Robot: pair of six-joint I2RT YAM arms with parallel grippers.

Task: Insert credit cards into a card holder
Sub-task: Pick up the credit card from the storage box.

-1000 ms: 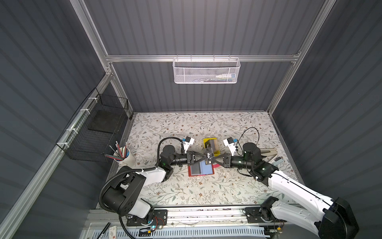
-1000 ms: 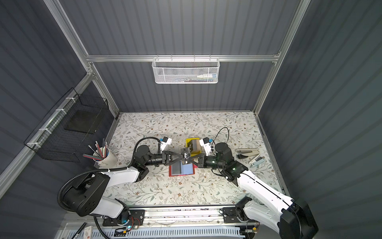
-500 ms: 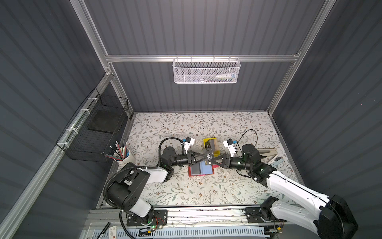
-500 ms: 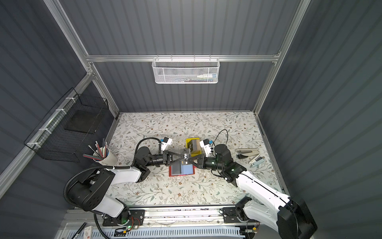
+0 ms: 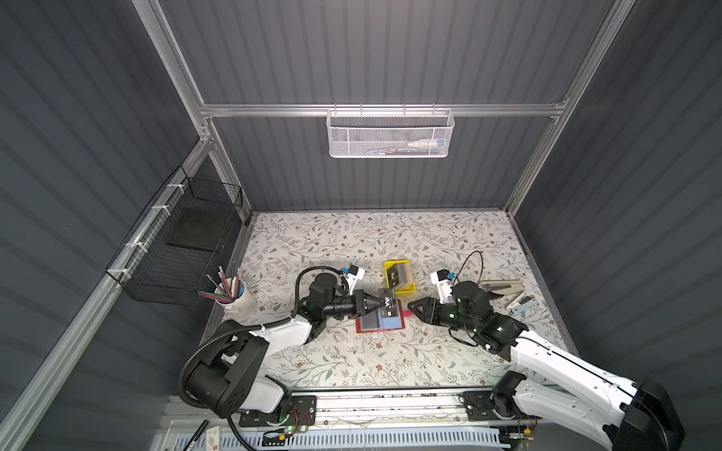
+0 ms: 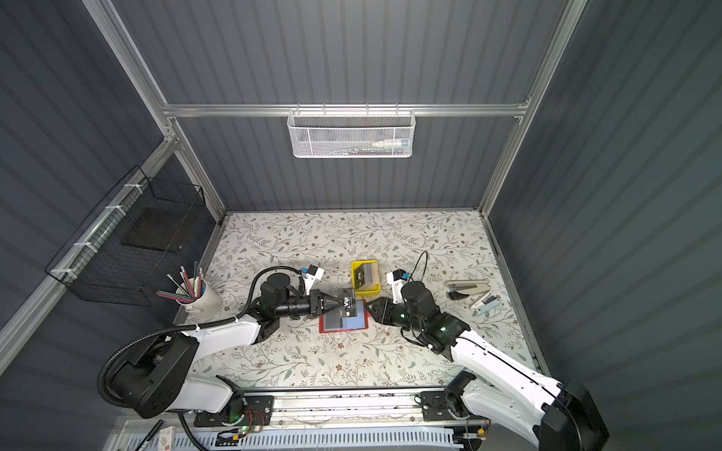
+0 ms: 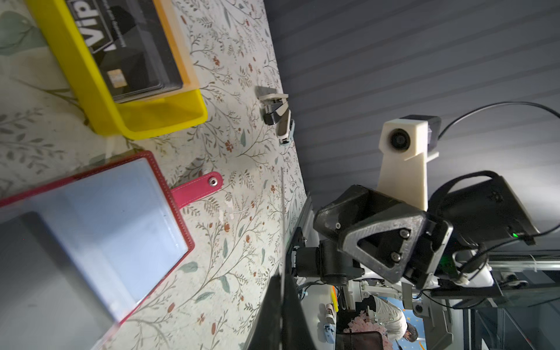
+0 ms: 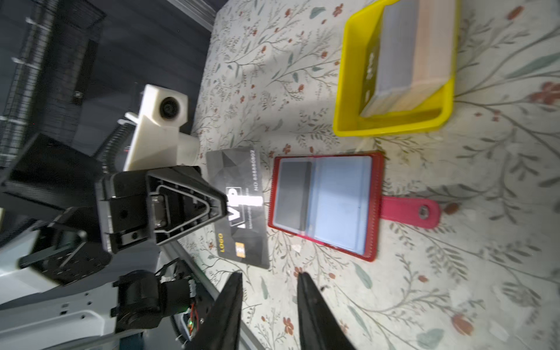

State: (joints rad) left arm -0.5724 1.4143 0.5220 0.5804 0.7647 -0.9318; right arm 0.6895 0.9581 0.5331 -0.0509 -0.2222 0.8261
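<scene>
The card holder (image 5: pixel 381 325) (image 6: pixel 344 322) lies open on the table, red with bluish sleeves, its strap (image 8: pixel 409 210) pointing to the right. A grey card (image 8: pixel 294 194) sits in one sleeve. My left gripper (image 5: pixel 379 305) (image 6: pixel 336 304) is shut on a black Vip credit card (image 5: pixel 390 307) (image 8: pixel 239 209), holding it on edge above the holder. The left wrist view shows that card (image 7: pixel 282 212) edge-on as a thin line. My right gripper (image 5: pixel 411 306) (image 8: pixel 269 274) stands open and empty just right of the holder. More credit cards (image 5: pixel 400 273) (image 7: pixel 130 45) are stacked in the yellow tray (image 5: pixel 390 266).
A stapler (image 5: pixel 502 288) and a small staple remover (image 5: pixel 519 303) lie at the right edge. A cup of pencils (image 5: pixel 238 300) stands at the left edge, below a black wire basket (image 5: pixel 183 242). A white mesh basket (image 5: pixel 390 134) hangs on the back wall.
My left gripper has shut on the Vip card. My right gripper has let go of it, opened and drawn back to the right.
</scene>
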